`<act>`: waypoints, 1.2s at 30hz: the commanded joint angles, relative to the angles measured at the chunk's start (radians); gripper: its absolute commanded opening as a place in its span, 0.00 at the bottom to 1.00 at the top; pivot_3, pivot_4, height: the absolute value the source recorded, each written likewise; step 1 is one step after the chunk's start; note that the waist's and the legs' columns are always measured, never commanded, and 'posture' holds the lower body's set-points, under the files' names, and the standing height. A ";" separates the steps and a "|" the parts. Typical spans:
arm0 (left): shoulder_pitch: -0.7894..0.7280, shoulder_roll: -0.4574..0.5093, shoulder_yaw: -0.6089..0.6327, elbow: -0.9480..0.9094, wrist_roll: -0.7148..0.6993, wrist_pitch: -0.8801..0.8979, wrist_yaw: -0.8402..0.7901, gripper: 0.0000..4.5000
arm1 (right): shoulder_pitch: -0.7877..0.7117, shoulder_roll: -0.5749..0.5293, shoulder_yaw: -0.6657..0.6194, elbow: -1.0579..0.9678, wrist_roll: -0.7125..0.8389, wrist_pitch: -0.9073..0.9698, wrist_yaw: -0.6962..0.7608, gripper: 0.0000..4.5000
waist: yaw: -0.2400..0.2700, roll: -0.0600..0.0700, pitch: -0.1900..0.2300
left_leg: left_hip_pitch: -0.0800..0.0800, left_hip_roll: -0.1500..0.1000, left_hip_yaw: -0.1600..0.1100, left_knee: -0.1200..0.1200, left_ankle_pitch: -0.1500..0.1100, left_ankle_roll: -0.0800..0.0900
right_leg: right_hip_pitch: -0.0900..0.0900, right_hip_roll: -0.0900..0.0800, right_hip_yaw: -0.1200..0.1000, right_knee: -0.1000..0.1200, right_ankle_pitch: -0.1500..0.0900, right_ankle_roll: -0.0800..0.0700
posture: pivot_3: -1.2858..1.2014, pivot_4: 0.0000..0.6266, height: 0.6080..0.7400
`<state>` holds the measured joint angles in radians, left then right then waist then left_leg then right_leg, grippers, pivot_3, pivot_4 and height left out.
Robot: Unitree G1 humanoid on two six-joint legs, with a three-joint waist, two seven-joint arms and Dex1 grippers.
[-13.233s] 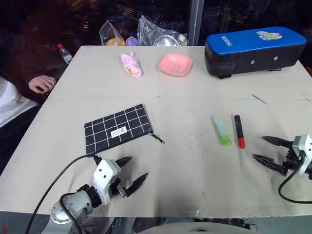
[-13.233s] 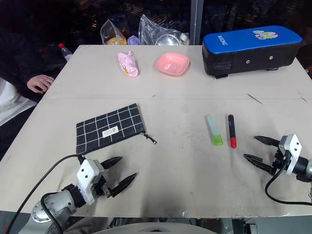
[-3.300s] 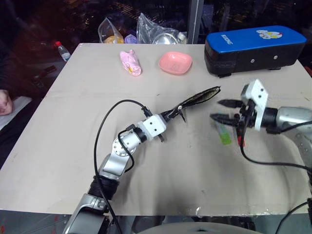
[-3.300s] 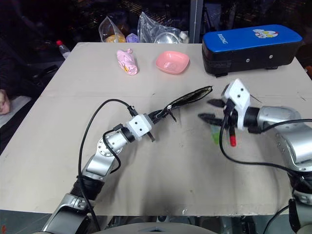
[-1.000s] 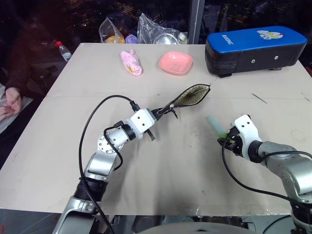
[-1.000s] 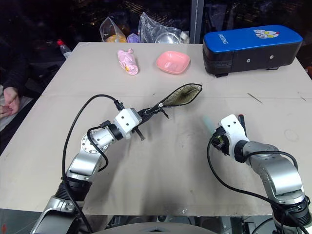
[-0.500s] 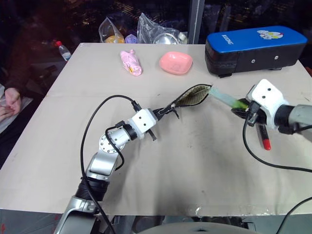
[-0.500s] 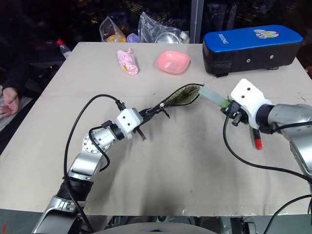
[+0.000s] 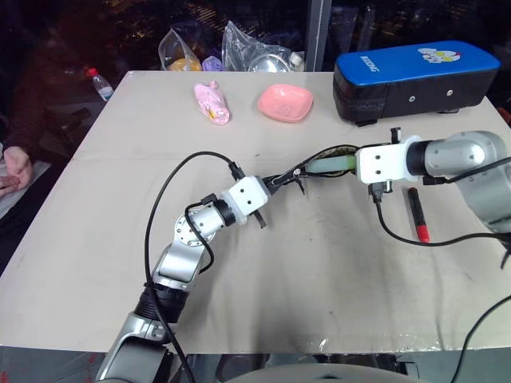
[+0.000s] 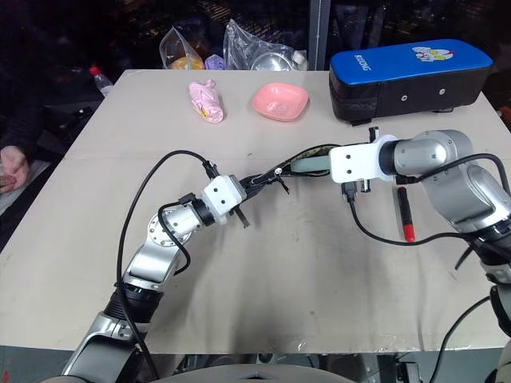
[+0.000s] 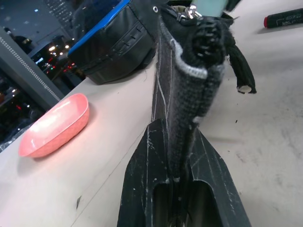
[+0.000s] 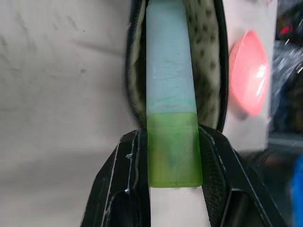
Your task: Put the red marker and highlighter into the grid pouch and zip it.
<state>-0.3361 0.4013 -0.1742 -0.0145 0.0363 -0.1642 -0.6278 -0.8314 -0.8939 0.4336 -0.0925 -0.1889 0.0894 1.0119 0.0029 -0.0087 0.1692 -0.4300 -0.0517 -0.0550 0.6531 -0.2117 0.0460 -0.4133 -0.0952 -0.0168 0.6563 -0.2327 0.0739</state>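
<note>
left jaws: the left gripper (image 11: 177,156) is clamped tight on one end of the grid pouch (image 11: 182,101), the two black fingers (image 11: 142,184) pressing the fabric flat between them; the pouch is carried clear of the surface (image 9: 303,263), edge up, running away from the jaws toward the right arm.
pouch mouth: the open end is the far end from the left jaws; its spotted lining (image 12: 203,56) gapes on both sides of the highlighter.
highlighter: the highlighter (image 12: 170,99) is pinched by its green end in the right gripper (image 12: 173,156); the pale mint body lies straight ahead of those jaws and its front part is already between the pouch's lips.
right jaws: partly closed, set to the width of the green end and holding it.
key relation: the highlighter's long axis lines up with the pouch's length, tip pointing down the pouch toward the left jaws, so I judge the coming move to be a straight push along that line, then a release.
risk: a slight twist could catch the tip on the zip edge or lining.
red marker: the red marker (image 9: 417,214) lies flat on the surface just on the near side of the right arm, well apart from the pouch, nearer the right arm than the left.
far edge: a pink dish (image 9: 285,103) and a blue-topped case (image 9: 415,72) stand behind.
</note>
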 commanded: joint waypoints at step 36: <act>-0.017 -0.069 0.052 -0.012 -0.098 0.054 0.017 0.00 | 0.746 0.225 -0.785 -0.408 0.366 1.151 -0.426 0.99 | 0.012 0.002 -0.001 | 0.000 -0.001 0.000 0.000 -0.002 0.004 | 0.001 -0.002 0.001 0.002 0.000 0.000 | 0.52 0.24 0.89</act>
<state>-0.3379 0.3408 -0.1504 0.0094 -0.0299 -0.1132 -0.6249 -0.0887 -0.6771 -0.3064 -0.4462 0.1606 1.1892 0.6147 0.0146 -0.0069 0.1680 -0.4295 -0.0526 -0.0545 0.6537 -0.2137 0.0497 -0.4127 -0.0974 -0.0161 0.6582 -0.2326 0.0736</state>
